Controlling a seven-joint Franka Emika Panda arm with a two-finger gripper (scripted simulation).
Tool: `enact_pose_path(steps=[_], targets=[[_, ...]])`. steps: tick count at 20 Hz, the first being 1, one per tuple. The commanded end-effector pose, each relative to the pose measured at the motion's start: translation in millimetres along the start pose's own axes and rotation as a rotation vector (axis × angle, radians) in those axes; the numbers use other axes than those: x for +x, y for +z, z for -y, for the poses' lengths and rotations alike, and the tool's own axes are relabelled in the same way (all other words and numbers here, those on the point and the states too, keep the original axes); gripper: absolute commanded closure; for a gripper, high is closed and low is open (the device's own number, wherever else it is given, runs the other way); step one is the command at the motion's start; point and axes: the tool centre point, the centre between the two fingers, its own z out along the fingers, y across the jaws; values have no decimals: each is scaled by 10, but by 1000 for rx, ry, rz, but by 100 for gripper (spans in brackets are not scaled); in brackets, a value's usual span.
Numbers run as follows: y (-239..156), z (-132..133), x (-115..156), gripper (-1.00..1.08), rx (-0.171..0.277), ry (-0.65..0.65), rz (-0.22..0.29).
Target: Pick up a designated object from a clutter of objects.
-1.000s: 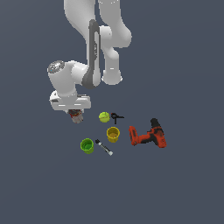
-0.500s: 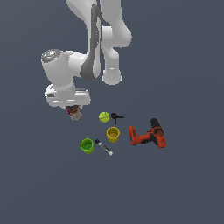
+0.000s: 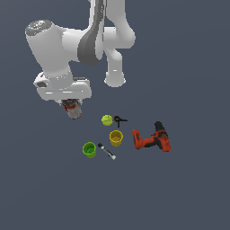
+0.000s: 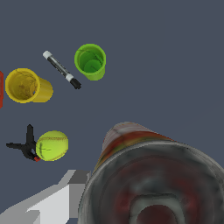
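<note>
The can (image 3: 73,110), with a red-and-white label and a dark grey top, hangs in my gripper (image 3: 71,106) above the floor, at the exterior view's left of the other items. The gripper is shut on it. In the wrist view the can (image 4: 153,175) fills the near foreground, with one grey finger (image 4: 52,203) beside it. The rest of the clutter lies below: yellow-green ball (image 3: 107,120), black clamp (image 3: 119,120), yellow cup (image 3: 116,138), green cup (image 3: 89,149), black-white stick (image 3: 107,151) and red-black drill (image 3: 152,139).
In the wrist view the green cup (image 4: 90,61), the stick (image 4: 61,70), the yellow cup (image 4: 27,85), the ball (image 4: 52,145) and the clamp (image 4: 25,146) lie on the dark grey floor (image 4: 175,65). The arm's white base (image 3: 115,78) stands behind the clutter.
My gripper has risen with the can in it and drifted slightly to the exterior view's left. The other items have not moved.
</note>
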Motion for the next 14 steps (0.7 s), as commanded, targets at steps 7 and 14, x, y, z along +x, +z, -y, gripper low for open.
enact_pose_path(steps=[7,14], targets=[[-823,85,286,108,0,-1,-3],[-1294,129,470,108,2,-2,-4]])
